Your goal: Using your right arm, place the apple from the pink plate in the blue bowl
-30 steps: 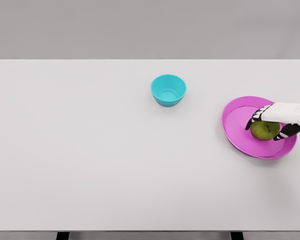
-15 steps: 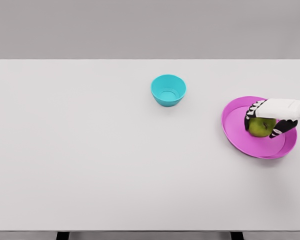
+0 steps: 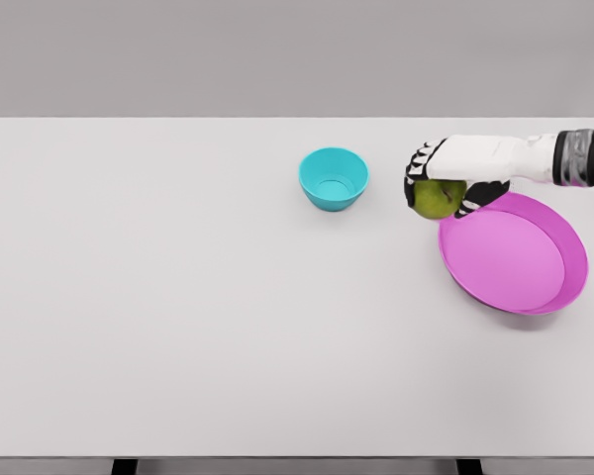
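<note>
My right hand (image 3: 440, 186) is shut on a green apple (image 3: 437, 200) and holds it in the air, just past the upper left rim of the pink plate (image 3: 515, 255). The arm reaches in from the right edge. Nothing lies on the plate. The blue bowl (image 3: 334, 178) stands to the left of the apple, about a hand's width away, with nothing inside it. My left arm does not show.
The white table (image 3: 178, 297) spreads wide to the left and front of the bowl. Its far edge runs just behind the bowl and the hand.
The right hand has lifted the apple off the pink plate and carried it up and to the left, toward the bowl. Plate and bowl have not moved.
</note>
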You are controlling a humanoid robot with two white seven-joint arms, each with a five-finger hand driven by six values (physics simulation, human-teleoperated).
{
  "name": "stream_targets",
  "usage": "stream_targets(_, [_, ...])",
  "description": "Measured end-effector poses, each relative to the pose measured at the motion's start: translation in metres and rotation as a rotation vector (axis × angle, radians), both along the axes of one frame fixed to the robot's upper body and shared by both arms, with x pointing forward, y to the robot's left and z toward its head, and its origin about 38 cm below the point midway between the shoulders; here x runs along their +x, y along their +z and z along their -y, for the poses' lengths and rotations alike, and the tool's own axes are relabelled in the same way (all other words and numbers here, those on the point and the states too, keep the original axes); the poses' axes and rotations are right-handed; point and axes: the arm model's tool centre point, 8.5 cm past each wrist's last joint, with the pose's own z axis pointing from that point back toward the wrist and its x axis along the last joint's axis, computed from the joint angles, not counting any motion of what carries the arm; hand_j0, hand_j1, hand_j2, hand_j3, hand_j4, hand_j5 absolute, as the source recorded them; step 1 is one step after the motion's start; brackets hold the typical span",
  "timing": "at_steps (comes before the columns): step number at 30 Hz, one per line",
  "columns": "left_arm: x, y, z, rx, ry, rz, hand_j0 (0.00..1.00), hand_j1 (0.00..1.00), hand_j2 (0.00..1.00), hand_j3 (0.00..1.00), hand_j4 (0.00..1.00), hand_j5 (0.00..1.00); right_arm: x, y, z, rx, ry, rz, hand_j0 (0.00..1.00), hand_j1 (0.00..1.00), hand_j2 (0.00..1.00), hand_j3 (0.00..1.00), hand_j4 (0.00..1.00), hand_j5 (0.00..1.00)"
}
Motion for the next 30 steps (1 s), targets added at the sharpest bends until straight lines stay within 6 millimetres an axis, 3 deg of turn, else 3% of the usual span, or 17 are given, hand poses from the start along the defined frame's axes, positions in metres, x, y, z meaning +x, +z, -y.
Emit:
stream_targets(11, [0.000,0.000,0.000,0.000,0.000,0.000,1.00,1.00,1.00,1.00,1.00,1.00,0.030,0.021,-0.068,0.061,0.081,0.049,0.36,0.36,0.36,0.36,0.36,0.36])
stream_targets(22, [0.000,0.000,0.000,0.000,0.000,0.000,1.00,1.00,1.00,1.00,1.00,1.00,0.072,0.012,-0.111,0.073,0.028,0.044,0.38,0.38,0.38,0.38,0.38,0.38])
stream_targets(24, [0.000,0.000,0.000,0.000,0.000,0.000,1.00,1.00,1.00,1.00,1.00,1.00,0.076,0.011,-0.113,0.069,0.014,0.048,0.45,0.45,0.45,0.45,0.45,0.45])
stream_targets(25, [0.000,0.000,0.000,0.000,0.000,0.000,1.00,1.00,1.00,1.00,1.00,1.00,0.078,0.011,-0.114,0.069,0.009,0.050,0.55,0.55,0.55,0.55,0.55,0.55])
stream_targets(26, [0.000,0.000,0.000,0.000,0.000,0.000,1.00,1.00,1.00,1.00,1.00,1.00,0.079,0.008,-0.114,0.070,0.006,0.047,0.70,0.70,0.70,0.70,0.70,0.70])
stream_targets(30, [0.000,0.000,0.000,0.000,0.000,0.000,1.00,1.00,1.00,1.00,1.00,1.00,0.080,0.008,-0.115,0.073,-0.001,0.049,0.89,0.89,0.89,0.89,0.89,0.89])
